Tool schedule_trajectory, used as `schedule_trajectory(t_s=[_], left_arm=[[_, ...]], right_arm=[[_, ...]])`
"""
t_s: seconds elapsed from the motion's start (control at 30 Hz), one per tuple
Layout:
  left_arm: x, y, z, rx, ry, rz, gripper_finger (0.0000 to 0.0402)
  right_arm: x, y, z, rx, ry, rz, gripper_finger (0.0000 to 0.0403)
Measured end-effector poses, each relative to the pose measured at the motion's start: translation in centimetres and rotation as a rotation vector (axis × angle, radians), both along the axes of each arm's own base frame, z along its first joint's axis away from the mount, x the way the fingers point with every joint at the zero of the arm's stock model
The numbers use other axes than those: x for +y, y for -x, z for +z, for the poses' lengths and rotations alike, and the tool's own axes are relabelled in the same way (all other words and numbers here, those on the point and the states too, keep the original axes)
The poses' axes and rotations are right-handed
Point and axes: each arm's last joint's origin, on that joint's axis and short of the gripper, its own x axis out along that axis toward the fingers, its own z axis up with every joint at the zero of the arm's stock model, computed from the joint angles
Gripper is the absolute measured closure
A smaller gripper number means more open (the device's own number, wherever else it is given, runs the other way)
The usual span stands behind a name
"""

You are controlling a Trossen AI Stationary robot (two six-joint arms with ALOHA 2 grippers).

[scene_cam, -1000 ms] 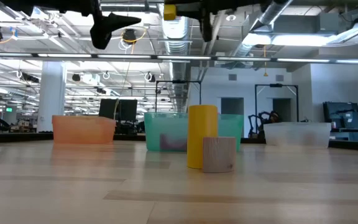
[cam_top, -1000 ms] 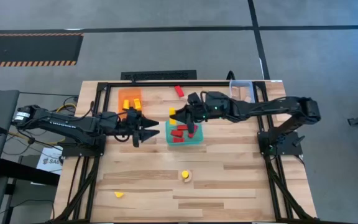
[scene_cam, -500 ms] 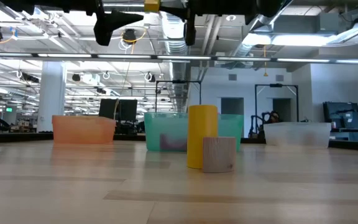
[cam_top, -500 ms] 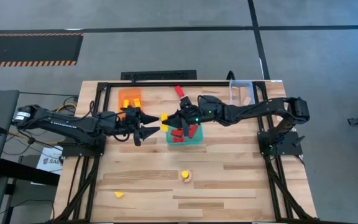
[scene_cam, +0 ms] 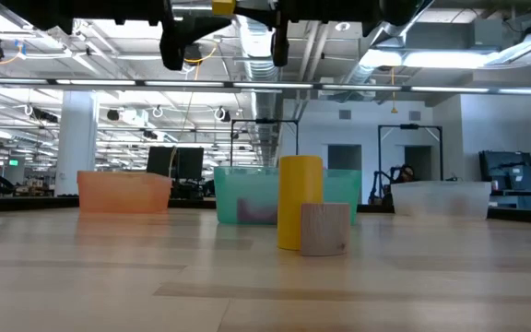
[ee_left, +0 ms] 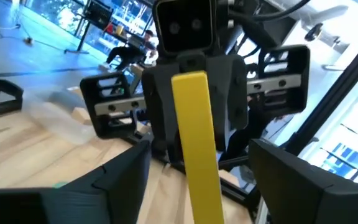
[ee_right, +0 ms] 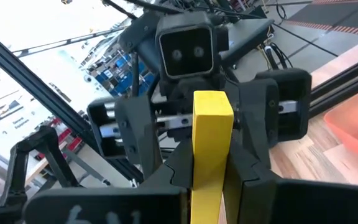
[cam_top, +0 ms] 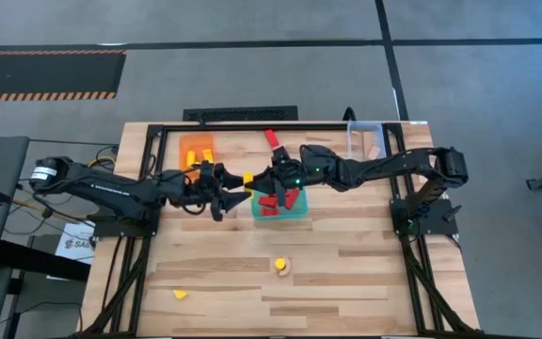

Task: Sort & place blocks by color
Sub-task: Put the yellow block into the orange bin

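Pinched right gripper [cam_top: 252, 178] presents yellow bar [cam_top: 247, 177] mid-air; left gripper [cam_top: 236, 196] spread wide around it, likely for handover.

Both arms are built from matte black segmented links on black frame mounts. The left arm [cam_top: 111, 188] carries a round silver-and-black cap at its base joint and white lettering along its long link. The right arm [cam_top: 393, 168] shows small green indicator lights near its wrist and a bulky rounded elbow housing. Each wrist carries a boxy black camera housing [ee_right: 185, 53] with two round lenses on its face. Below it, a horizontal rail with silver screws supports rectangular black finger carriers [ee_left: 277, 78]. The dark angular plastic fingers [ee_left: 303, 177] taper to wedge-shaped tips. Thin dark cables run along the wrists.
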Motion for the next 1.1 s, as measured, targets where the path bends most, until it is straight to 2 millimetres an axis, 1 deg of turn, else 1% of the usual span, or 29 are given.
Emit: schedule_trajectory(t_s=[0.3, 0.57, 0.77, 0.93, 1.03, 1.1], left_arm=[[0.2, -0.03, -0.23, 0.021, 0.036, -0.021, 0.0237], [0.06, -0.03, -0.16, 0.015, 0.045, -0.073, 0.0304], [0.02, -0.03, -0.16, 0.015, 0.05, -0.086, 0.0375], [0.01, -0.04, -0.19, 0.018, 0.038, -0.089, 0.0375], [-0.01, 0.0, -0.36, 0.047, 0.008, -0.097, 0.0375], [0.25, 0.15, -0.33, 0.113, -0.003, -0.089, 0.0375]], right_arm=[[0.5, -0.03, 0.01, -0.004, 0.015, 0.009, 0.0353], [0.95, -0.04, 0.18, -0.023, 0.025, 0.02, 0.0353], [0.95, -0.04, 0.15, -0.023, 0.033, 0.021, 0.0347], [0.98, -0.04, 0.14, -0.02, 0.023, 0.022, 0.0315], [0.95, -0.02, 0.02, -0.01, 0.035, 0.05, 0.0282], [0.44, 0.24, -0.05, 0.028, 0.042, 0.055, 0.0255]])
